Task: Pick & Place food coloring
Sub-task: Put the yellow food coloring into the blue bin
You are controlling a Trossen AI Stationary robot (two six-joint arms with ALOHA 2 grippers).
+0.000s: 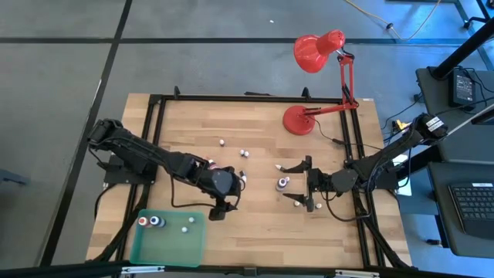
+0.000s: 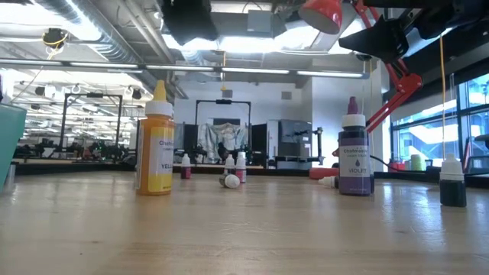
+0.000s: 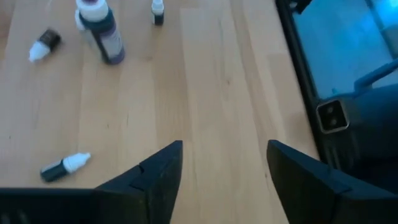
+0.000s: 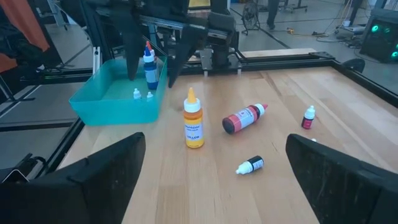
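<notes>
The food coloring bottles are spread over the wooden table. A yellow bottle point(image 4: 193, 124) stands upright, and a red one point(image 4: 244, 118) lies on its side beside it. A violet bottle point(image 2: 354, 156) stands below my right gripper point(image 1: 296, 185), which hovers open above the table with nothing between its fingers. Small bottles point(image 4: 251, 165) lie or stand around them. In the green tray point(image 1: 168, 245) stand a blue bottle point(image 4: 149, 70) and tiny white ones point(image 4: 136, 93). My left gripper point(image 3: 224, 146) hangs open beside the tray's far right corner, slanting down, with nothing between its fingers.
A red desk lamp point(image 1: 316, 54) stands at the far right of the table. A black frame rail point(image 1: 355, 154) runs around the tabletop. Cables trail by the right arm. Bare wood lies between the two grippers and toward the near edge.
</notes>
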